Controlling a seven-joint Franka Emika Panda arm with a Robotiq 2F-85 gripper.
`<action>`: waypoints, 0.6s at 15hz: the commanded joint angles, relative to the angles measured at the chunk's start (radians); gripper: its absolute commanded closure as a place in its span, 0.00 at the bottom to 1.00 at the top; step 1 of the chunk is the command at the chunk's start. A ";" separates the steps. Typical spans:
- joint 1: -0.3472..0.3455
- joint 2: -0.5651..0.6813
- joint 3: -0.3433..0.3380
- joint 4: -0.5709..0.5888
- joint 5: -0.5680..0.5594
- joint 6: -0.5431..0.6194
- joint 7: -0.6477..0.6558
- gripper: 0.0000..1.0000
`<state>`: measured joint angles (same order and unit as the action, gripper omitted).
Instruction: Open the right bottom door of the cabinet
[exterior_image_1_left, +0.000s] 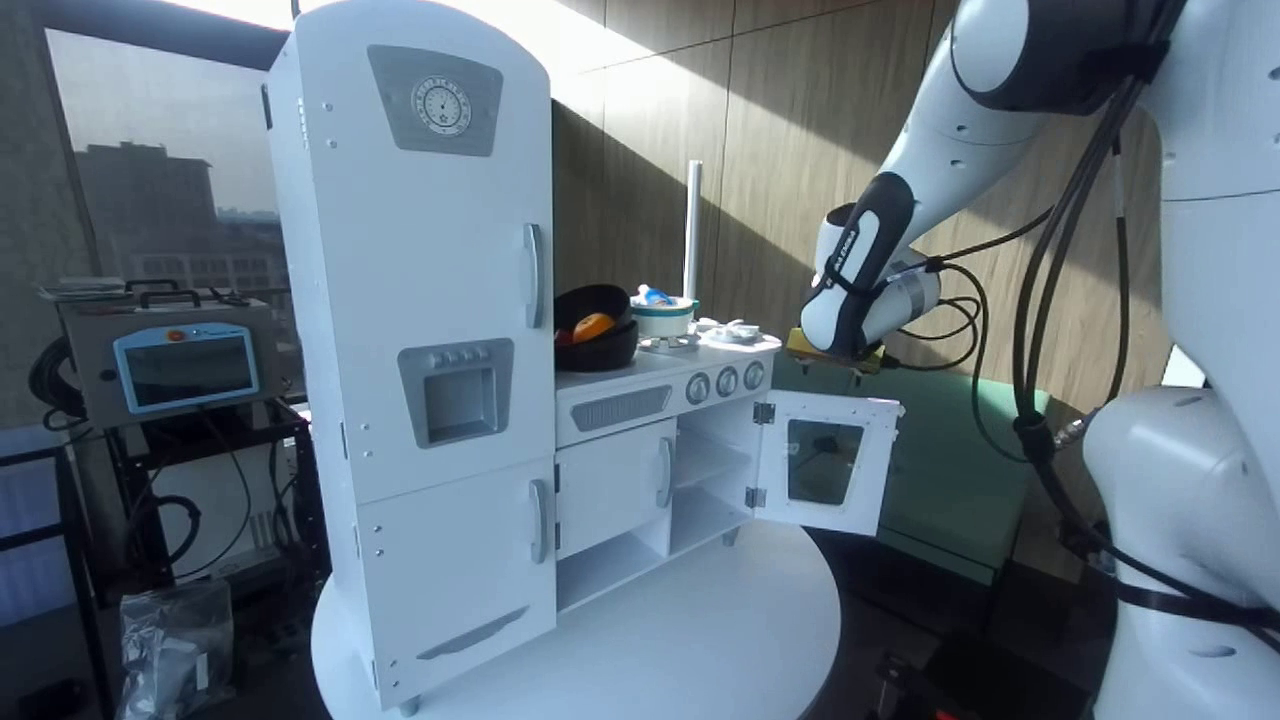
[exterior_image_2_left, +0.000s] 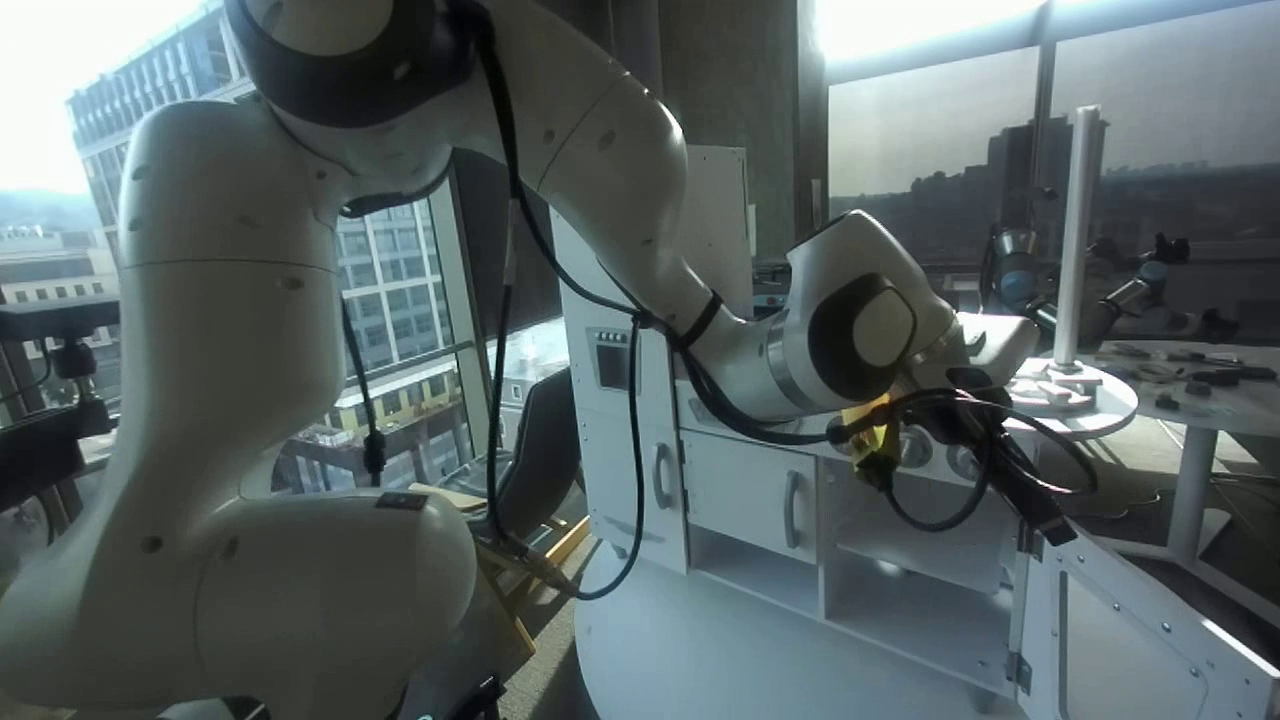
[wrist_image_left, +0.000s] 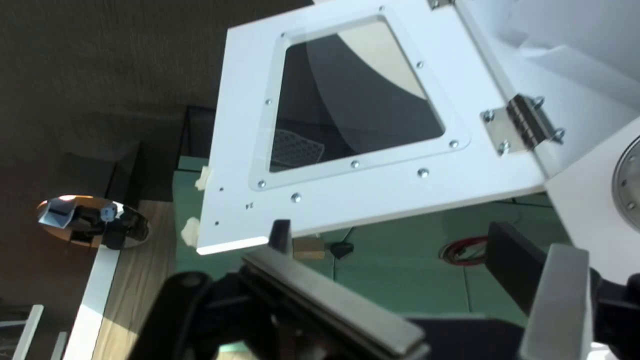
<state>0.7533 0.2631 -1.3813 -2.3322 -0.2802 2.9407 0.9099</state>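
Observation:
The cabinet (exterior_image_1_left: 440, 250) is a white toy kitchen with a tall tower and a lower counter unit. Its right bottom door (exterior_image_1_left: 872, 475), a white panel with a trapezoid window, stands swung wide open on its side hinges, with the shelves behind it exposed. The door also shows in an exterior view (exterior_image_2_left: 1125, 635) and fills the upper wrist view (wrist_image_left: 240, 130). My gripper (wrist_image_left: 390, 240) is open with nothing between its fingers. One fingertip overlaps the door's edge in the wrist view; I cannot tell whether it touches. In an exterior view the gripper (exterior_image_2_left: 1055, 525) is near the door's hinge side.
A shut white door (exterior_image_1_left: 612, 485) sits nearer the tower. Dark bowls (exterior_image_1_left: 598, 345) with fruit and a pot (exterior_image_1_left: 662, 318) stand on the counter above round knobs (exterior_image_1_left: 727, 378). A white round table (exterior_image_1_left: 700, 640) carries the cabinet. A green panel (exterior_image_1_left: 960, 470) stands behind the open door.

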 joint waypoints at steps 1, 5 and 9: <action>0.248 -0.189 -0.149 -0.076 -0.057 -0.126 -0.037 0.00; 0.424 -0.305 -0.252 -0.159 -0.066 -0.140 -0.087 0.00; 0.251 -0.354 0.023 -0.260 0.120 -0.080 -0.260 0.00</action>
<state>1.1439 -0.0262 -1.5533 -2.5331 -0.2849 2.8103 0.7908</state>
